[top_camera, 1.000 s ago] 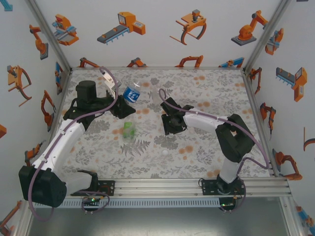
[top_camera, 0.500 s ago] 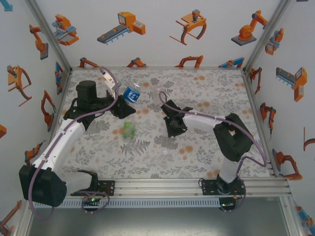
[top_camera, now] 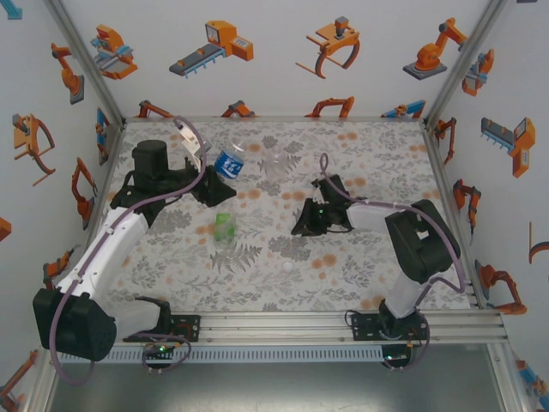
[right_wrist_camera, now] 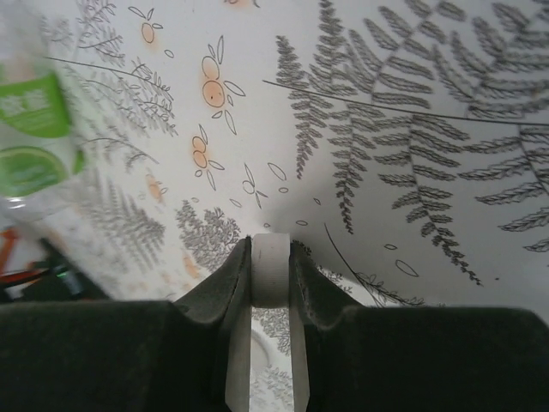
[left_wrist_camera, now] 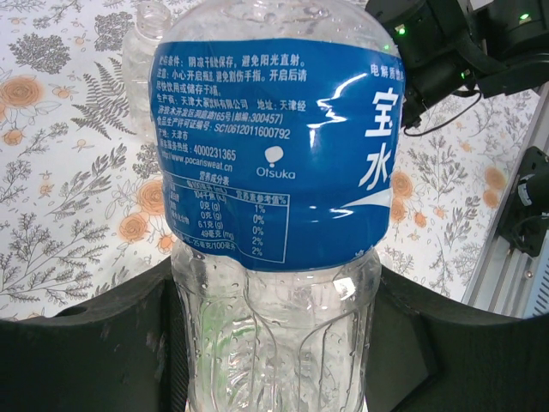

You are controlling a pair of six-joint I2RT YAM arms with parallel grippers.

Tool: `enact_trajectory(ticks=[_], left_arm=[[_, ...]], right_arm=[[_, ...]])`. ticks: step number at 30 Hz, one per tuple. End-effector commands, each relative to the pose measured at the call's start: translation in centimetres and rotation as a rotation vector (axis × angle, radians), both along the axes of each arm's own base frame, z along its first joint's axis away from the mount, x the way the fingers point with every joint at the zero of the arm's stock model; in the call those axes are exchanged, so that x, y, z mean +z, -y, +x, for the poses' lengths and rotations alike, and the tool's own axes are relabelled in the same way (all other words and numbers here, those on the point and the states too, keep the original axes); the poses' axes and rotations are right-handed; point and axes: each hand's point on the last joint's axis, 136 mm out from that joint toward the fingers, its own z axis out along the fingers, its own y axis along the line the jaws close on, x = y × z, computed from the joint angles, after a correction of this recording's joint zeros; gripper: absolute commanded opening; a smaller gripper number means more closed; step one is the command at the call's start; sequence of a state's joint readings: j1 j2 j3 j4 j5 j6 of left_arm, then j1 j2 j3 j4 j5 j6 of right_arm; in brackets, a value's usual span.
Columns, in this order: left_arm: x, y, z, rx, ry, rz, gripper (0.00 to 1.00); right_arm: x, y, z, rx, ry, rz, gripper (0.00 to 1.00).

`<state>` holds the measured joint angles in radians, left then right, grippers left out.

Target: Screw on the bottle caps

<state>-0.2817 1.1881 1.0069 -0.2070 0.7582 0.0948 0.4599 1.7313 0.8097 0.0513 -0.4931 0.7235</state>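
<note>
1. Left wrist view: the left gripper (left_wrist_camera: 274, 365) clamps the clear plastic bottle with a blue label (left_wrist_camera: 274, 154).
2. The right gripper (right_wrist_camera: 271, 296) pinches a tiny white round plastic cap (right_wrist_camera: 271, 262).
3. The green-tinted transparent bottle (top_camera: 225, 226) sits mid-desk (top_camera: 369, 159), and a second white cap (top_camera: 287, 267) lies nearer the near edge.

the table (top_camera: 386, 146) is covered with a cloth printed in grey ferns and orange flowers. it is enclosed by white walls (top_camera: 274, 86) bearing orange robot drawings, framed by aluminium posts (top_camera: 86, 60); a rail (top_camera: 283, 322) is set along the near edge.
</note>
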Motion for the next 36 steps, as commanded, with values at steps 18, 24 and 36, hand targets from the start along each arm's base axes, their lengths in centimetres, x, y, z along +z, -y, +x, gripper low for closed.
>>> enact_trajectory(ticks=[18, 24, 36], left_arm=[[-2.0, 0.6, 1.9, 0.067, -0.073, 0.041, 0.04], [-0.7, 2.6, 1.4, -0.014, -0.077, -0.002, 0.05], [-0.2, 2.2, -0.1, -0.078, 0.018, 0.084, 0.05]], right_arm=[[2.7, 7.9, -2.3, 0.006, 0.019, -0.33, 0.44], [4.8, 7.6, -2.6, 0.039, 0.101, -0.435, 0.44], [4.9, 4.7, -1.4, 0.117, 0.292, -0.502, 0.44]])
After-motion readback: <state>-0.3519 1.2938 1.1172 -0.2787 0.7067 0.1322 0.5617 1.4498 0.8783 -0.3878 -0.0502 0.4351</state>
